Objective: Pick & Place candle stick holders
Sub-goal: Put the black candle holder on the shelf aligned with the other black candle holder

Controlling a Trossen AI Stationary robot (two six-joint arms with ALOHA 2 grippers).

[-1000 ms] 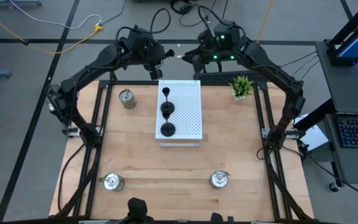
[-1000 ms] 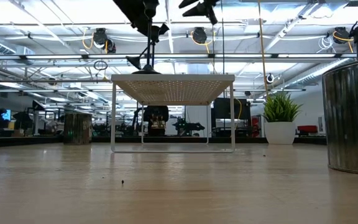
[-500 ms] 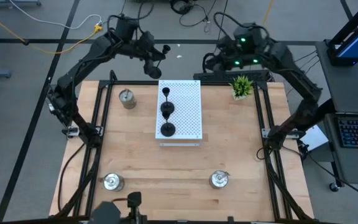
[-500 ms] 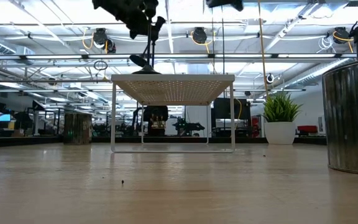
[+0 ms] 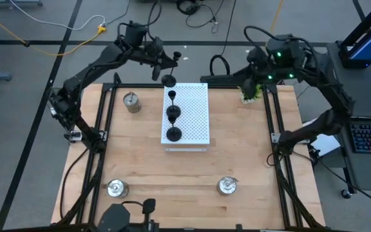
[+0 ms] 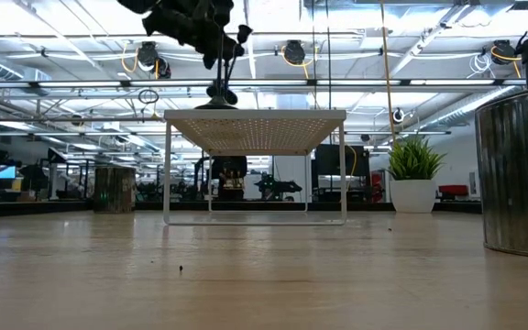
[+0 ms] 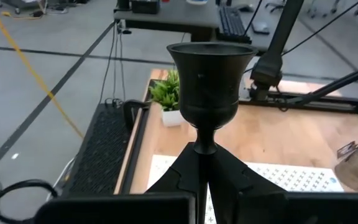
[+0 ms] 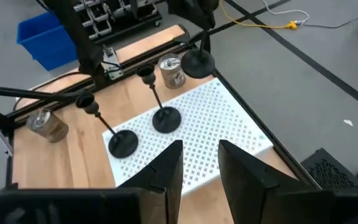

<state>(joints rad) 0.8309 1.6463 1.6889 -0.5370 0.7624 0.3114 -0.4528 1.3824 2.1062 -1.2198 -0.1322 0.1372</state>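
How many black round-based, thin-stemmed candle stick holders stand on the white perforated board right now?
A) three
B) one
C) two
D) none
C: two black holders stand on the white perforated board; the left claw holds a third black holder tilted in the air over the board's far edge.

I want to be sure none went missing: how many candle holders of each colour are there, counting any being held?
Black holders: 3 (two on the white board, one held in the left pincer)
Silver holders: 0
Total: 3
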